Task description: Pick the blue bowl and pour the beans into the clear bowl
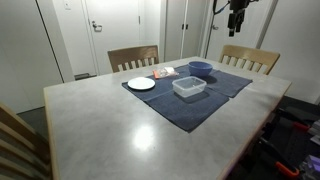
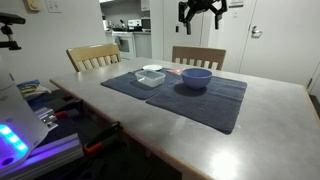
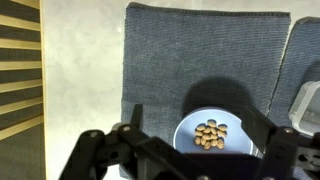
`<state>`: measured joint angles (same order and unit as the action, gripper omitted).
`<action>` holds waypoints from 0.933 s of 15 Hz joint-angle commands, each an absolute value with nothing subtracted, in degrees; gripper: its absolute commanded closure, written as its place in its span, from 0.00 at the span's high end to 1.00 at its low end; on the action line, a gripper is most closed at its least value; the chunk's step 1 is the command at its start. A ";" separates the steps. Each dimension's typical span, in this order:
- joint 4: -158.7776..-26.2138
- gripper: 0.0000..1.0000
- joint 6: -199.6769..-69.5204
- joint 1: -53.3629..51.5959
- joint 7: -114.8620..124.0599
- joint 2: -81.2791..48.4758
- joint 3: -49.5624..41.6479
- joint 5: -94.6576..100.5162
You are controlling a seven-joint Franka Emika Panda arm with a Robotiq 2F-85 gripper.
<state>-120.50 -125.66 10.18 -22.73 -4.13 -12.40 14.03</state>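
Observation:
The blue bowl [image 1: 200,68] sits on a dark blue cloth mat [image 1: 170,105] in both exterior views, and it also shows here [image 2: 195,77]. In the wrist view the blue bowl [image 3: 210,135] holds a small heap of tan beans [image 3: 210,134]. The clear bowl [image 1: 188,87] stands beside it on the mat, also visible here [image 2: 152,77] and at the right edge of the wrist view [image 3: 305,105]. My gripper [image 1: 237,18] hangs high above the blue bowl, open and empty, as the exterior view [image 2: 203,10] and wrist view [image 3: 195,108] both show.
A flat white plate [image 1: 141,84] lies at the mat's corner, with a small orange item [image 1: 165,72] behind it. A second mat [image 1: 232,82] lies next to the first. Wooden chairs [image 1: 133,57] stand along the table's far sides.

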 commanded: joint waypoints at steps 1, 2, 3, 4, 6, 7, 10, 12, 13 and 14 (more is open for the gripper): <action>-113.97 1.00 -126.26 12.97 -29.77 -11.24 -12.42 8.74; -112.79 1.00 -126.90 13.93 -31.42 -12.83 -12.32 6.68; -111.32 1.00 -126.58 14.82 -31.84 -14.31 -12.15 4.39; -110.04 1.00 -126.04 15.64 -31.45 -15.58 -12.00 2.38; -108.47 1.00 -126.41 16.81 -29.73 -17.50 -11.81 0.08; -107.78 1.00 -126.43 17.43 -29.74 -18.34 -11.50 -1.31; -106.68 1.00 -127.80 18.06 -27.89 -20.40 -10.98 -3.38; -106.63 1.00 -128.98 18.20 -26.67 -21.40 -10.48 -4.54; -106.81 1.00 -129.97 18.22 -26.10 -21.89 -10.21 -5.19; -106.77 1.00 -130.39 18.13 -25.35 -22.40 -10.06 -5.35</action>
